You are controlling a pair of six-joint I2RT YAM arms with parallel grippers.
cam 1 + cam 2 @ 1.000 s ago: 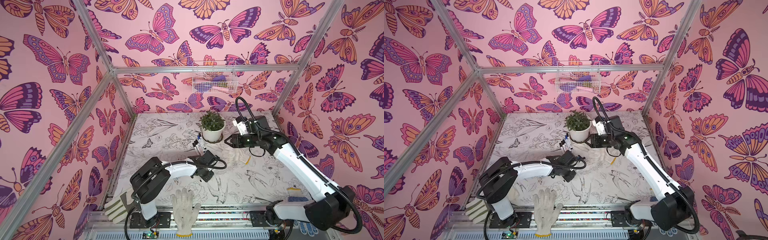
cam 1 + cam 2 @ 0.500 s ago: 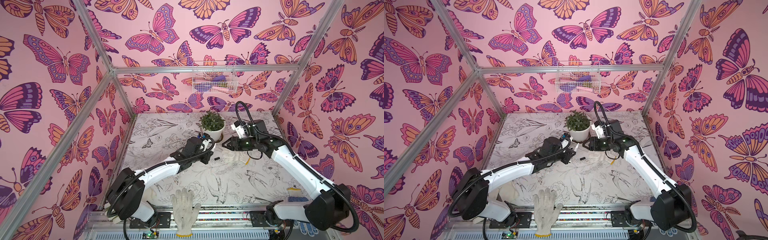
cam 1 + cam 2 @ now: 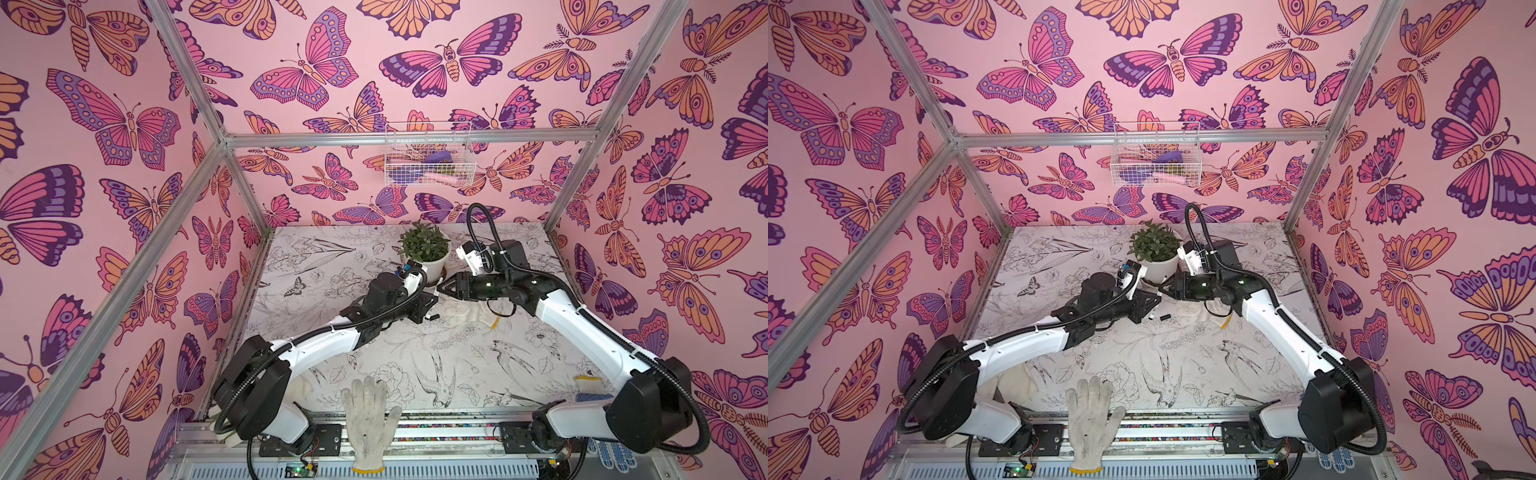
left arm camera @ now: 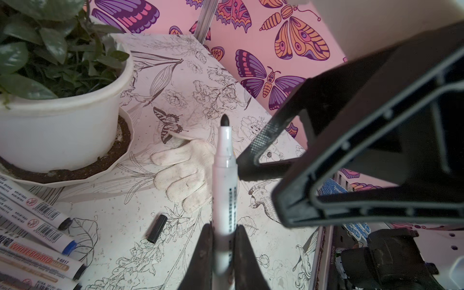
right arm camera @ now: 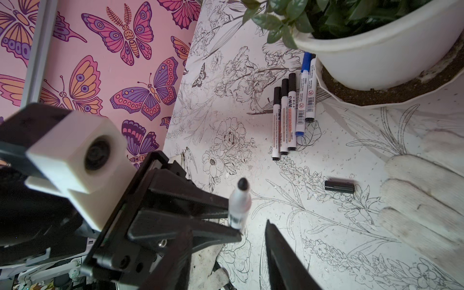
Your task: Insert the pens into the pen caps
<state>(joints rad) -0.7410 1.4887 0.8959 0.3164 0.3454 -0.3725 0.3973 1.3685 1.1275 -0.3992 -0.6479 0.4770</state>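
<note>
Here, left fingers (image 4: 204, 251) pinch pen (image 4: 224, 190), cap (image 4: 157, 228) near glove (image 4: 185, 173).

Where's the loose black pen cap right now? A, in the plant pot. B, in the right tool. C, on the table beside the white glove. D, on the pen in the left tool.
C: the black pen cap lies flat on the table beside the white glove; the held pen has a bare tip.

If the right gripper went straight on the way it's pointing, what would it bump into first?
Most likely the uncapped pen that the left gripper holds: the right gripper points at it with open jaws, very close. Depth is hard to judge, so it might touch the left gripper instead.
</note>
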